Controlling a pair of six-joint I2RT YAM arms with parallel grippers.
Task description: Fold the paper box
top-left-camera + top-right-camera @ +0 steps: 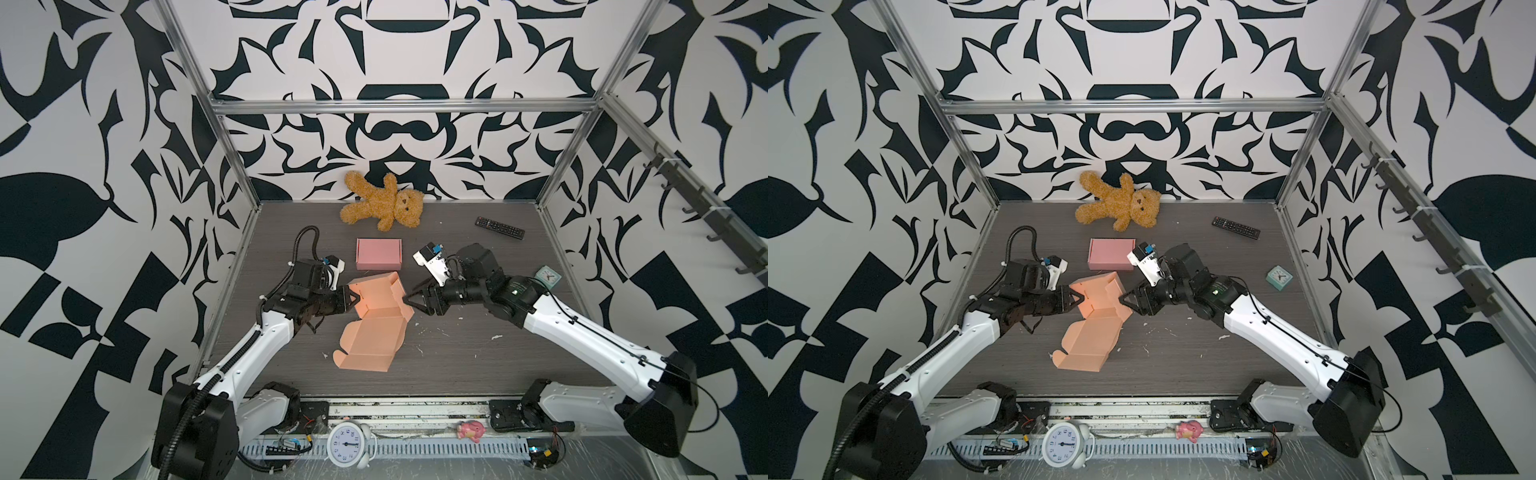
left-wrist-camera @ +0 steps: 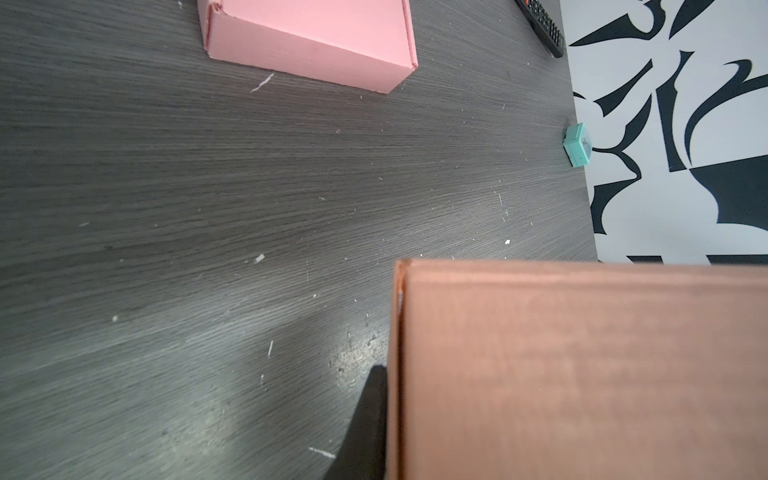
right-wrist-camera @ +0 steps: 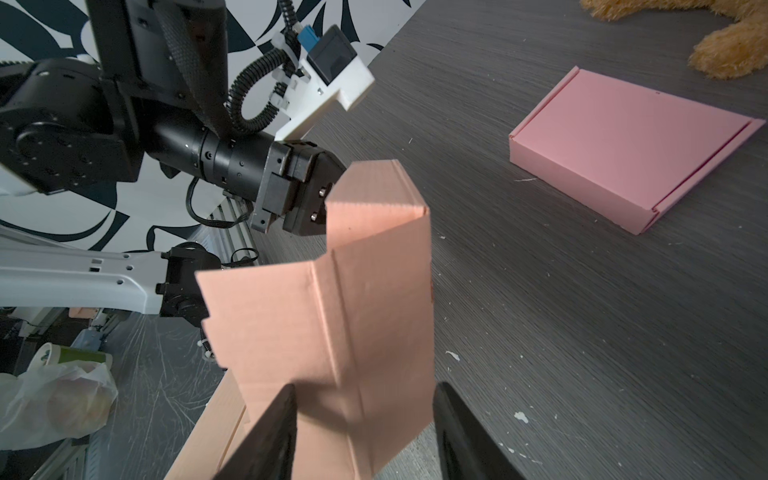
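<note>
The left pincer (image 1: pixel 353 299) is clenched on the left wall of the paper box (image 1: pixel 370 332), which lies mid-tabletop (image 1: pixel 478 357) between the two arms. Only its far end stands raised. The near panels lie flat and unfolded, so most of the folding seems left. Its long axis runs near to far, leaning slightly right toward the far end. The right pincer (image 1: pixel 411 303) stands released astride the right flap.

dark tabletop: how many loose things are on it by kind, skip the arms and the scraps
boxes: 2 (pink closed box, orange open box)
teddy bear: 1
remote: 1
teal clock: 1
total: 5
</note>
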